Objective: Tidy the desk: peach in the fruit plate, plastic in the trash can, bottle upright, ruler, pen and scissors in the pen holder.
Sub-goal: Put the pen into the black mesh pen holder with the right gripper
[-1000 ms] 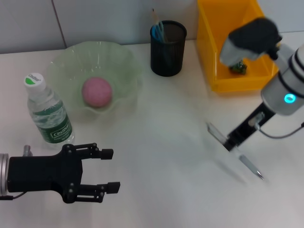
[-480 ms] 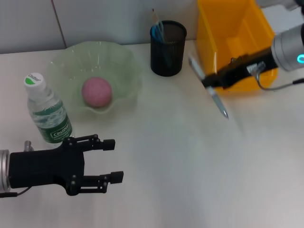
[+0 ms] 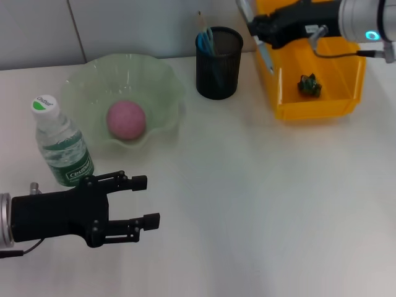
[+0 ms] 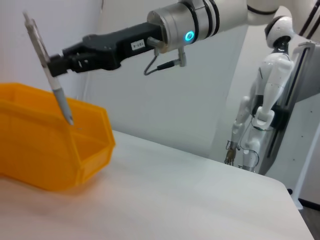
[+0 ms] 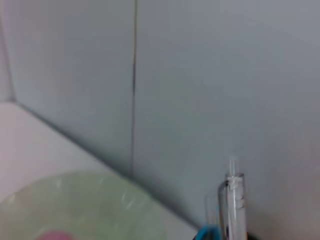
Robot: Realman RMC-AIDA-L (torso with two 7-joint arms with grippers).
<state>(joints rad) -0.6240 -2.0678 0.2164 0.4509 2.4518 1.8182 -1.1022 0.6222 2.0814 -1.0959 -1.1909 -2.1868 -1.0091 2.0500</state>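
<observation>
My right gripper is raised at the back, between the black pen holder and the yellow trash can, and is shut on the pen. The pen hangs tilted, tip down; the left wrist view shows the pen above the trash can. Blue scissors and a pencil stand in the holder. The pink peach lies in the green fruit plate. The bottle stands upright at the left. Green plastic lies in the trash can. My left gripper hovers open at the front left.
A grey wall runs behind the table. The left wrist view shows the table's far edge and a white humanoid figure beyond it. In the right wrist view, the pen stands before the wall, with the fruit plate below.
My right arm swung the pen from low over the table's front right up and back, to beside the pen holder. The left gripper stayed nearly still.
</observation>
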